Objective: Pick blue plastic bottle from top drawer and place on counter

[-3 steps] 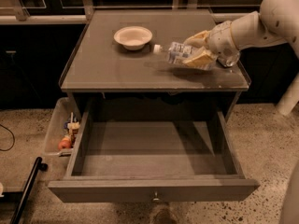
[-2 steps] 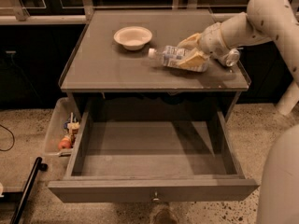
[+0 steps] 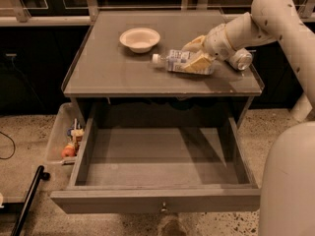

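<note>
The base end of the blue plastic bottle point(image 3: 174, 61) is covered by the pale yellow fingers point(image 3: 199, 66) of the gripper point(image 3: 193, 57). A silver can point(image 3: 241, 59) at the right rear of the counter point(image 3: 108, 75) is half hidden behind the wrist. The arm point(image 3: 275, 14) runs off the frame beyond the counter's right edge. The back of the open top drawer point(image 3: 157, 200) lies in shadow beneath the counter. The small colourful items in the side tray point(image 3: 56, 132), left of and below the counter, cannot be identified.

The bottle lies on its side on the counter, right of centre, with its white cap point(image 3: 156, 59) pointing left towards a white bowl point(image 3: 140, 38). The jaws straddle the rear half of the bottle, one on each side, and are opening. The capped half projects free to the left of them.
</note>
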Robot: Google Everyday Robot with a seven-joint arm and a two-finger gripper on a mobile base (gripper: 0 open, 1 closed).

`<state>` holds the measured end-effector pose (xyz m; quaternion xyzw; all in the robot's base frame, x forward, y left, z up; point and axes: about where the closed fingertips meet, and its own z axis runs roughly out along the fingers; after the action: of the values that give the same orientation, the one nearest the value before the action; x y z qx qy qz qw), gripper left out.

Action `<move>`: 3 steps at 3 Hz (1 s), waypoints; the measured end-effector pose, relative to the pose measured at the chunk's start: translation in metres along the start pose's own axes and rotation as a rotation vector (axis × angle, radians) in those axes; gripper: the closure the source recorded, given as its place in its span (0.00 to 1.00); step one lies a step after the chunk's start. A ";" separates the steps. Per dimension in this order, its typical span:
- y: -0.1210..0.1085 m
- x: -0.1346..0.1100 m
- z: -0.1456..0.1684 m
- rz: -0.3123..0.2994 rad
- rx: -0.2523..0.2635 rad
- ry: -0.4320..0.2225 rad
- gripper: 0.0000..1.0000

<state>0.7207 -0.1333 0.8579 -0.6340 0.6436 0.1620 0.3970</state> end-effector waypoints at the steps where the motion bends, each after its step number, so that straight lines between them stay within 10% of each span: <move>1: 0.000 0.000 0.000 0.000 0.000 0.000 0.57; 3: 0.000 0.000 0.000 0.000 0.000 0.000 0.11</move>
<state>0.7207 -0.1332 0.8578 -0.6340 0.6436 0.1620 0.3970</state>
